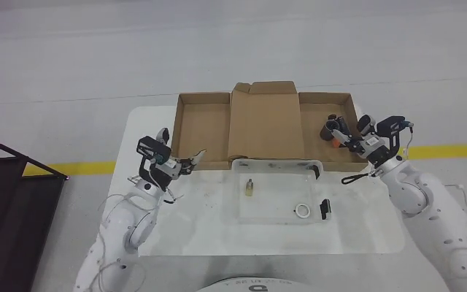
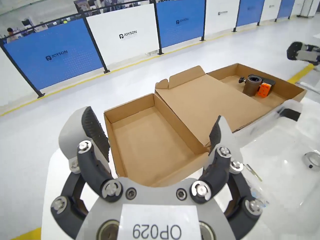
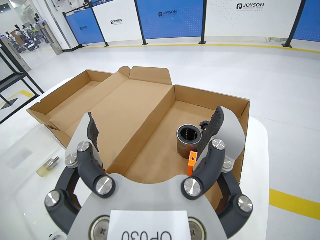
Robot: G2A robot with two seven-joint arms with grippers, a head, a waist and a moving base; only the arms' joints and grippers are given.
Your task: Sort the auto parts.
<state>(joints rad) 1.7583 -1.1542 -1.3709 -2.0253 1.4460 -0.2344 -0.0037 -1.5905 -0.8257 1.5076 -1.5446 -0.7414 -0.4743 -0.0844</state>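
Currently the left gripper gapes empty at the left compartment of the cardboard box. The right gripper, likewise wide and empty, hangs near the dark cylinder.

In the right wrist view the orange part and black knob sit half hidden behind a finger — in the left wrist view the frame's edge cuts off the metal ring.

White desk carries an open cardboard box along its far edge, with a clear tray just in front, touching the box. A small black part sits at the tray's right rim; can't tell if it's in the tray or on the desk.
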